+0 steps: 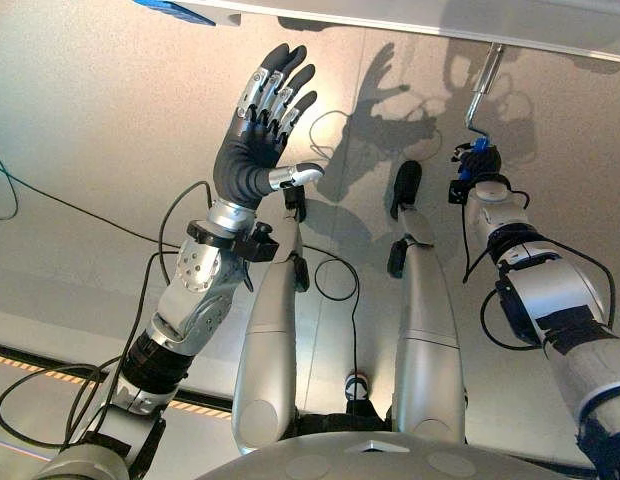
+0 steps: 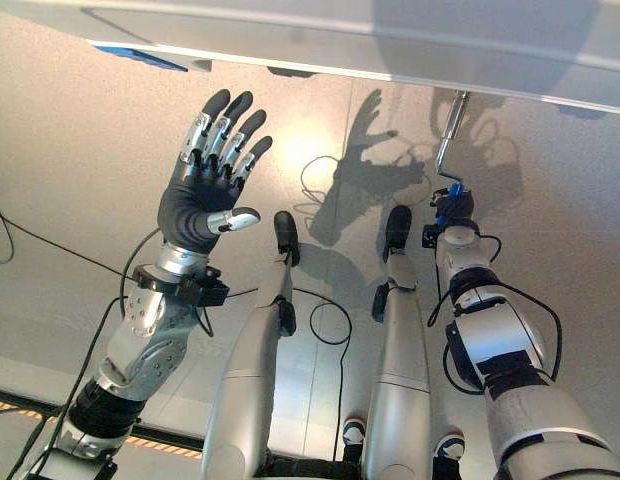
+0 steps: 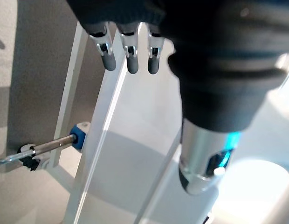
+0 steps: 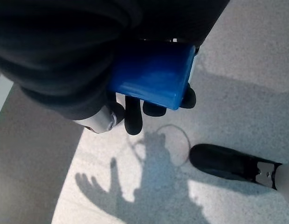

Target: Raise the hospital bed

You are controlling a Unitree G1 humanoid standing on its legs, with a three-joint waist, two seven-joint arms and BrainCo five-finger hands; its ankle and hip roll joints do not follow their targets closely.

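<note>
R hand (image 4: 135, 100) was wrapped round the blue crank handle (image 4: 151, 79), fingers curled under it and thumb alongside, per its wrist view. From the head views that hand (image 1: 477, 172) sat at the low end of a metal crank rod (image 1: 482, 88), which ran up and away from the hand to the underside of the hospital bed frame (image 1: 410, 20). Bed edge lay above and beyond both hands, pale and flat.

L hand (image 1: 260, 125) was held up in free air, fingers spread and straight, thumb out to the side, touching nothing. It was well apart from the crank, nearer the bed's other stretch of rail. In the L wrist view the rod (image 3: 53, 145) with its blue collar (image 3: 80, 134) showed past the fingertips (image 3: 130, 63), beside the white frame rail (image 3: 102, 140).

Handling, as judged: handle looked like rigid plastic, smooth, prob a bit slippery, so a full wrap beats a fingertip pinch. Rod is stiff steel, won't flex. Bed itself is heavy, but the screw gearing should take the load, so expect steady moderate resistance per turn, not a lift. Best hold is the blue grip itself, not the bare rod. Keep the wrist in line w/ the rod's offset so the handle can swing a full circle w/o slipping out. L hand not needed.
</note>
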